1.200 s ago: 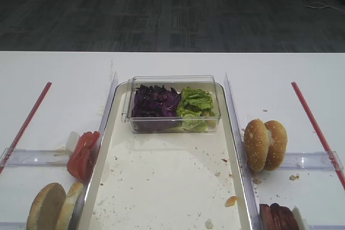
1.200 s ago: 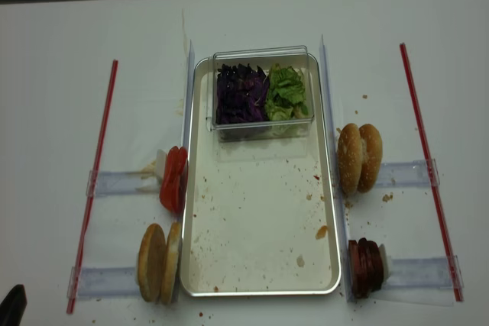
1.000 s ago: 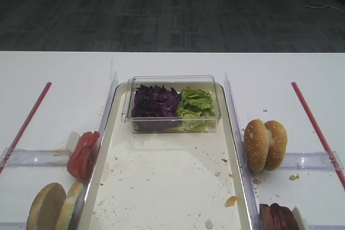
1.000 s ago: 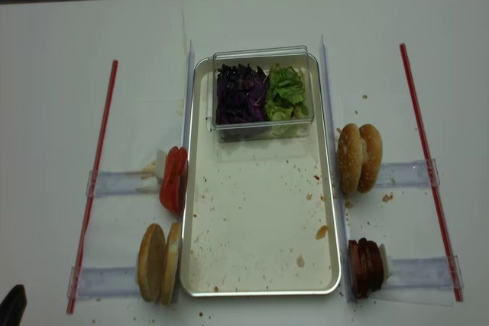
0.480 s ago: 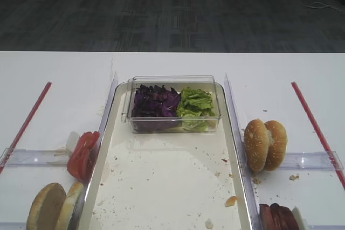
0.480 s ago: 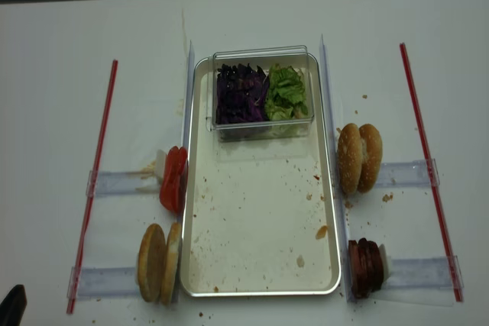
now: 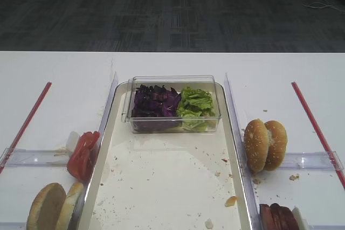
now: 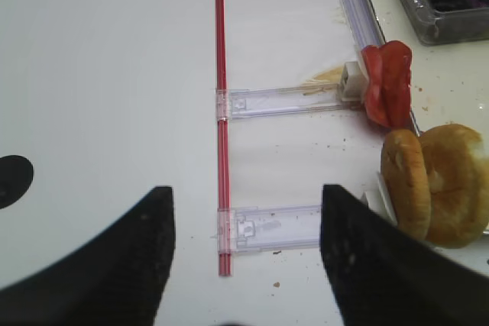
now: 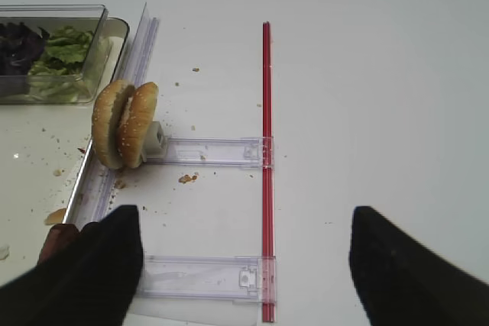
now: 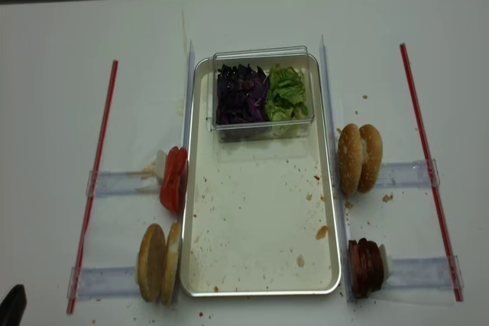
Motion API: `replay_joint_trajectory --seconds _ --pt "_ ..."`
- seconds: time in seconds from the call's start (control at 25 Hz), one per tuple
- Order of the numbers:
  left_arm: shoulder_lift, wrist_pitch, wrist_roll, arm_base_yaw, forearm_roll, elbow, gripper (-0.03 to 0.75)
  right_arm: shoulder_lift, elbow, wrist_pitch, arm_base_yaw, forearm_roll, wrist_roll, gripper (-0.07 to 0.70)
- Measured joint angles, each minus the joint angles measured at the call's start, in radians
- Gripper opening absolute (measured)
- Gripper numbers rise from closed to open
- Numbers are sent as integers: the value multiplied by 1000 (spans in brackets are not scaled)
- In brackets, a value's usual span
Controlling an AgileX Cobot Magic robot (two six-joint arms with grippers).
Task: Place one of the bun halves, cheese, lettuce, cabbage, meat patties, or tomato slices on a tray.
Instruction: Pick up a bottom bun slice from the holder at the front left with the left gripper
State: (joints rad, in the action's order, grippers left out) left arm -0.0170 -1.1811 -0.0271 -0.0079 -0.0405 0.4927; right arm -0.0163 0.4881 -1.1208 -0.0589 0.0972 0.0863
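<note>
The long silvery tray (image 10: 189, 188) lies mid-table, its speckled bottom (image 7: 161, 181) bare at the near end. Two plain bun halves (image 10: 160, 263) (image 8: 435, 185) stand on edge by its left rim, near the tomato slices (image 10: 173, 179) (image 8: 387, 84). Meat patties (image 10: 367, 267) stand at its near right. Cabbage (image 10: 241, 95) and lettuce (image 10: 288, 93) fill a clear box. Cheese is out of view. My left gripper (image 8: 244, 257) hangs open above the table, left of the plain buns. My right gripper (image 9: 244, 265) hangs open, right of the patties (image 9: 57, 238). Neither holds anything.
Sesame-seeded bun halves (image 10: 360, 157) (image 9: 124, 124) stand on edge right of the tray. The clear box (image 7: 172, 82) takes up the tray's far end. Red strips (image 10: 95, 181) (image 10: 428, 166) and clear plastic rails (image 8: 283, 101) (image 9: 206, 150) lie on the white table on both sides.
</note>
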Motion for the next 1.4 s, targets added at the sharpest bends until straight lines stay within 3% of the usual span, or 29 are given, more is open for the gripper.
replay_joint_trajectory --seconds 0.24,0.92,1.4 --pt "94 -6 -12 0 0 0 419 0 0 0 0 0 0 590" --pt "903 29 -19 0 -3 0 419 0 0 0 0 0 0 590" --pt "1086 87 -50 0 -4 60 419 0 0 0 0 0 0 590"
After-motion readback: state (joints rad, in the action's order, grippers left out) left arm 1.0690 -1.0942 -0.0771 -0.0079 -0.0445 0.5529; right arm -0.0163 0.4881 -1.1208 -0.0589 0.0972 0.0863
